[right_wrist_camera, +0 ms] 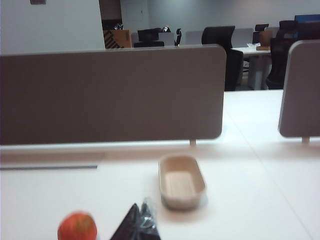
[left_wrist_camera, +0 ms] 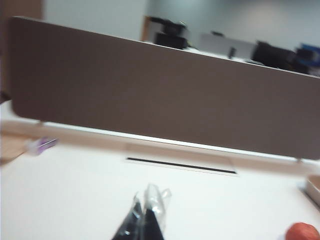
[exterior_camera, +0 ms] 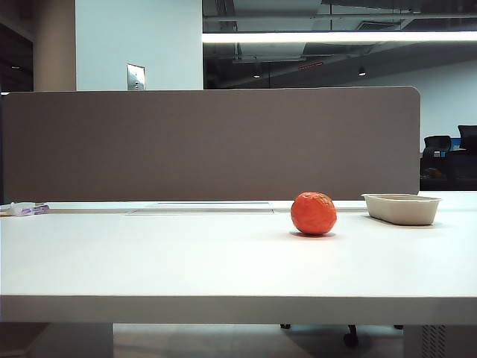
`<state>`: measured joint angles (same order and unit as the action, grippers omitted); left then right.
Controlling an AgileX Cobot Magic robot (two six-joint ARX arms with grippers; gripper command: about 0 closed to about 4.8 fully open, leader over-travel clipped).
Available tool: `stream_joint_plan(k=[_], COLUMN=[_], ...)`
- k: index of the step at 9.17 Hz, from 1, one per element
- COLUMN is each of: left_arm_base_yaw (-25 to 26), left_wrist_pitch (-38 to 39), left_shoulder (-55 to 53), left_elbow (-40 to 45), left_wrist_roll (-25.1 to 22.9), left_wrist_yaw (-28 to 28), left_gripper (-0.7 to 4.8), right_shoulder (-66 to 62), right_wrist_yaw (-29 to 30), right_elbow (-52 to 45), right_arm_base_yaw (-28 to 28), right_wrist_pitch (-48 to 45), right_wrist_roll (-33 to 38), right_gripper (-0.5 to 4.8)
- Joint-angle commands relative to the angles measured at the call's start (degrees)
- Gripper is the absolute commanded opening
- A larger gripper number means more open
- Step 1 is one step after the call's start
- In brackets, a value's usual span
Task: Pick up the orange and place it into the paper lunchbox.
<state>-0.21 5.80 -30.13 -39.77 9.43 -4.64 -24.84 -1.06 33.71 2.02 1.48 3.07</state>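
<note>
orange (exterior_camera: 314, 213): loose on the white table (exterior_camera: 186, 261), right of middle, near the paper lunchbox (exterior_camera: 401, 208) but not touching it (box empty).
right gripper (right_wrist_camera: 137, 222): clenched, empty; orange well below its tips and a little to the side, so the nearer arm.
left gripper (left_wrist_camera: 145, 220): tips together, empty; orange well off to its side.

White table (exterior_camera: 149, 261) with a grey divider panel (exterior_camera: 209, 142) along its back edge; the orange (exterior_camera: 314, 213) sits on it right of centre; paper lunchbox (exterior_camera: 401, 208) nearby, apart; small purple thing (exterior_camera: 33, 209) far left.
</note>
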Motion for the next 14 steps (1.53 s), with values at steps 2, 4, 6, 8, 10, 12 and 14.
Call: stream_joint_plan(k=[2, 4, 6, 8, 10, 12, 14], left_arm_base_yaw=[-8.37, -19.54, -23.39, -28.83, -28.83, -28.83, -28.83], left_wrist_pitch=[-0.17, 6.93, 12.92, 23.3, 23.32, 23.3, 23.32], left_shoulder=[-23.76, -32.63, -34.53, -35.8, -35.8, -35.82, -36.22], left_elbow=[-18.12, -27.69, -31.43, -38.82, -38.86, -38.86, -38.86], left_wrist_roll=[-3.48, -9.03, -9.03, -10.01, -9.86, -9.86, -9.86], left_wrist_yaw=[-4.63, -4.61, -4.66, -4.61, -4.61, -4.59, -4.66], left_gripper=[-0.05, -0.05, -0.05, -0.05, -0.05, -0.05, -0.05], right_shoulder=[-23.43, -38.73, -44.7, -60.48, -69.77, -85.92, -96.28], right_wrist_yaw=[4.81, 10.21, 10.23, 17.14, 20.46, 18.62, 15.96], right_elbow=[18.47, 27.52, 30.29, 31.39, 31.41, 31.47, 35.34], right_arm_base_yaw=[1.99, 5.2, 7.23, 9.35, 9.55, 10.8, 11.5], right_wrist_pitch=[-3.06, -3.65, -3.69, -10.34, -22.1, -43.39, -44.61], right_wrist_roll=[0.13, -0.07, -0.09, -0.33, -0.26, -0.33, -0.39], right_gripper=[-0.06, -0.06, -0.06, 1.48, 4.79, 4.79, 4.79])
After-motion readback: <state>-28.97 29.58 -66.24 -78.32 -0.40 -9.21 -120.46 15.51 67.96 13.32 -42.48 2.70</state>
